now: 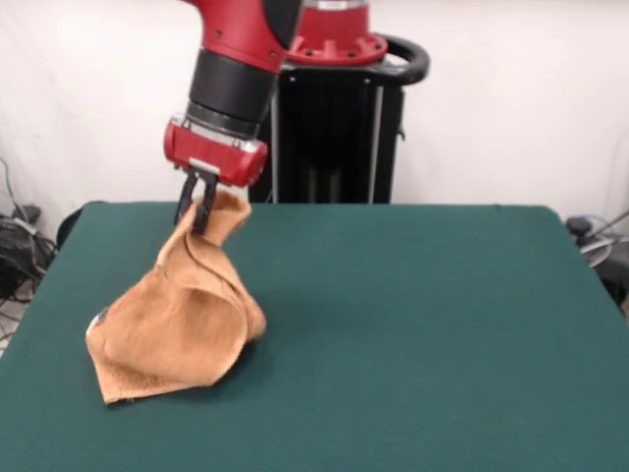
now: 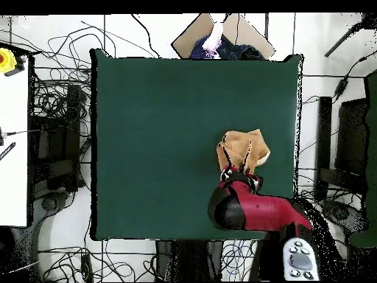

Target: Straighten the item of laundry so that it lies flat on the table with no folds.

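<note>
The item of laundry (image 1: 182,320), an orange-tan terry towel, hangs in a bunched cone from my gripper (image 1: 198,213), which is shut on its top corner. Its lower part rests crumpled on the dark green table (image 1: 413,324), with a small white tag (image 1: 100,319) at its left edge. In the overhead view the towel (image 2: 243,147) lies near the table's (image 2: 162,125) right side, with the gripper (image 2: 237,175) and red arm over its near edge, hiding part of it.
A cardboard box (image 2: 221,37) with clothes sits beyond the table's far edge in the overhead view. Cables (image 2: 55,103) lie on the floor around the table. The black pedestal (image 1: 329,138) stands behind the table in the front view.
</note>
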Controlling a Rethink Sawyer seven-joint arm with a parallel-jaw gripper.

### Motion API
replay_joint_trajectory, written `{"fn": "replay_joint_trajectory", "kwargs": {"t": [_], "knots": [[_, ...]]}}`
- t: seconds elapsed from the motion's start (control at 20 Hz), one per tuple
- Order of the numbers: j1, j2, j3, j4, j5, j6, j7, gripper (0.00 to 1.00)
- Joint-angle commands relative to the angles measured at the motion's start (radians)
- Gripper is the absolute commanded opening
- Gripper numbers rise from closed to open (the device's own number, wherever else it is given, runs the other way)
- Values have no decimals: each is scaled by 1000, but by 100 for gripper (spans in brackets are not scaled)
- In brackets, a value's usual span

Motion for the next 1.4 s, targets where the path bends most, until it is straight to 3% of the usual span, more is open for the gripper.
{"fn": "replay_joint_trajectory", "kwargs": {"t": [0.05, 0.45, 0.8, 1.1, 1.25, 1.4], "knots": [[-96, -63, 184, 280, -87, 152, -75, 0], [-178, -88, 132, 383, -252, 68, -68, 0], [-234, -151, 149, 446, -382, 43, -62, 0], [-214, -179, 123, 458, -453, -21, 8, 0], [-236, -168, 184, 454, -495, -168, 41, 0], [-218, -179, 194, 449, -510, -178, 45, 0]]}}
